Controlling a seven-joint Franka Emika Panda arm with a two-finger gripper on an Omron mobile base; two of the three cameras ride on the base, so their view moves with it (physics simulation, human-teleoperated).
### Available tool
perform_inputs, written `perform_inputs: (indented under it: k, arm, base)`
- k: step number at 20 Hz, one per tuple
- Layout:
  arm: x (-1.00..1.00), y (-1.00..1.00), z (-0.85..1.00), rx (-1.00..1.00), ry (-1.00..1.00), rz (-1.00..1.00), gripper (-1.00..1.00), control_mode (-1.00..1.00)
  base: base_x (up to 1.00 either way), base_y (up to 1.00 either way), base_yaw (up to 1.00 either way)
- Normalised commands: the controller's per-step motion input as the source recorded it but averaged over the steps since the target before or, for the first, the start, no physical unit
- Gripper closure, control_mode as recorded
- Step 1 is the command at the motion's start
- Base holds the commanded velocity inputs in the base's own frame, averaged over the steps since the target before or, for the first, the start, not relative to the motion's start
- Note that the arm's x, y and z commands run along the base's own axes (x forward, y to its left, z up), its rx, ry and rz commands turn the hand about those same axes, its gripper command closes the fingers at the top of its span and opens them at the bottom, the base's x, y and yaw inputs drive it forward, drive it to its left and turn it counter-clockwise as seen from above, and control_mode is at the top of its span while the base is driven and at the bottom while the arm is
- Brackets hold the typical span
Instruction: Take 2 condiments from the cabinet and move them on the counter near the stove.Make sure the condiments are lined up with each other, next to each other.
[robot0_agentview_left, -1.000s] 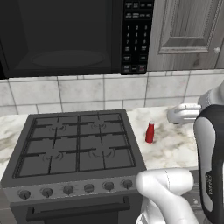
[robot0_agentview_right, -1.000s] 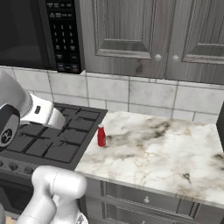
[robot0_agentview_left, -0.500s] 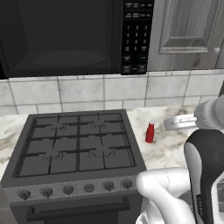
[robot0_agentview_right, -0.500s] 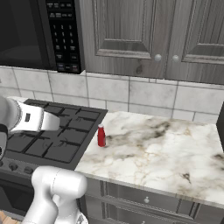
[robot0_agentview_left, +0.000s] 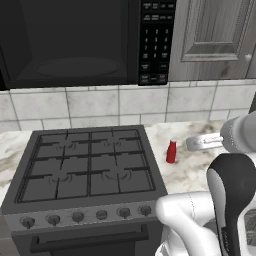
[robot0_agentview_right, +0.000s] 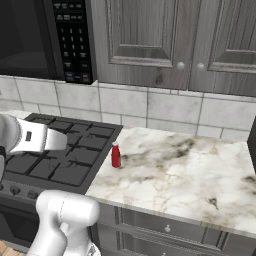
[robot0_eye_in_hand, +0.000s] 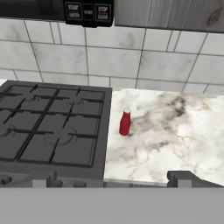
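Standing upright on the worktop (robot0_agentview_right: 190, 165) just beside the stove (robot0_agentview_left: 90, 170), the bottle (robot0_agentview_right: 116, 155) looks light, slim and tippy, best pinched mid-body by the spread, empty claw (robot0_eye_in_hand: 113, 180).

You see a polished veined marble tabletop (robot0_agentview_right: 190, 170), a smooth red plastic-looking bottle (robot0_agentview_right: 116, 155), and matt black stove grates (robot0_agentview_left: 87, 162).

A: Legible text? In the hand view, upper left of frame, the microwave keypad (robot0_eye_in_hand: 89, 11) has buttons reading "START" and "STOP", with "ENTER" and "CLEAR" below them.

B: Confirmed. Keypad lettering in both base views is too small to read.
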Motion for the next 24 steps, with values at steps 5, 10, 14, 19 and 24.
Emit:
perform_inputs:
  k: [5, 10, 14, 19, 24]
  arm:
    - [-0.26, -0.01, 0.00, 0.00, -0.02, 0.00, -1.00, -1.00]
    - [-0.19, 0.00, 0.00, 0.00, -0.01, 0.00, -1.00, -1.00]
    - [-0.10, 0.00, 0.00, 0.00, 0.00, 0.00, -1.00, -1.00]
    - [-0.10, 0.00, 0.00, 0.00, 0.00, 0.00, -1.00, 1.00]
    - [0.00, 0.00, 0.00, 0.00, 0.00, 0.00, -1.00, 1.00]
  base:
    - [0.00, 0.00, 0.00]
    - [0.00, 0.00, 0.00]
    - [0.00, 0.00, 0.00]
    - [-0.10, 0.00, 0.00]
    - [-0.36, 0.07, 0.05]
